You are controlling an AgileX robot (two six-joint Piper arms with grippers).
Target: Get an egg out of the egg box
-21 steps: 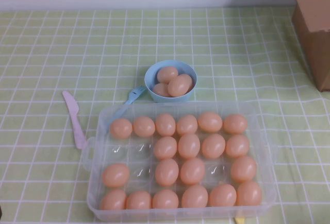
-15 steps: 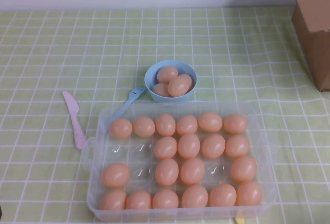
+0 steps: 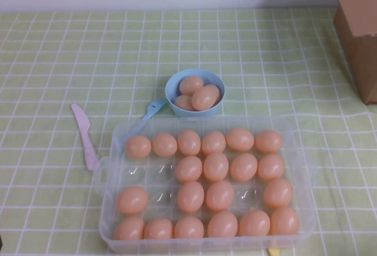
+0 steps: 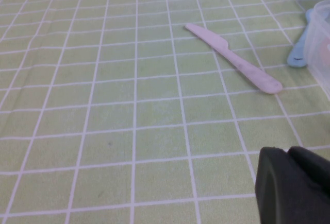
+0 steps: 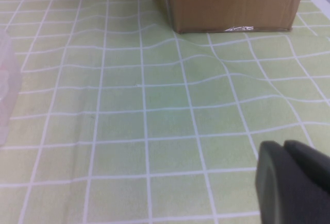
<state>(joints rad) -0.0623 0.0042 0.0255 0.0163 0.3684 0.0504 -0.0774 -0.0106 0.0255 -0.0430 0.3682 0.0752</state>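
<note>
The clear egg box (image 3: 112, 168) lies open at the near middle of the table in the high view, its handle loop on the left. Several peach-orange eggs fill most cups, such as one egg (image 3: 189, 141) in the far row; a few cups on the left side are bare. A corner of the box shows in the left wrist view (image 4: 320, 44) and its edge in the right wrist view (image 5: 6, 80). My left gripper (image 4: 287, 153) is shut and empty, low over the cloth left of the box. My right gripper (image 5: 283, 144) is shut and empty, right of the box. Only the tip of my left gripper shows in the high view.
A light-blue bowl (image 3: 172, 88) with three eggs stands just behind the box. A pink plastic knife (image 3: 85, 135) lies left of the box, also in the left wrist view (image 4: 234, 59). A blue fork (image 3: 154, 107) lies by the bowl. A cardboard box (image 3: 359, 32) stands far right.
</note>
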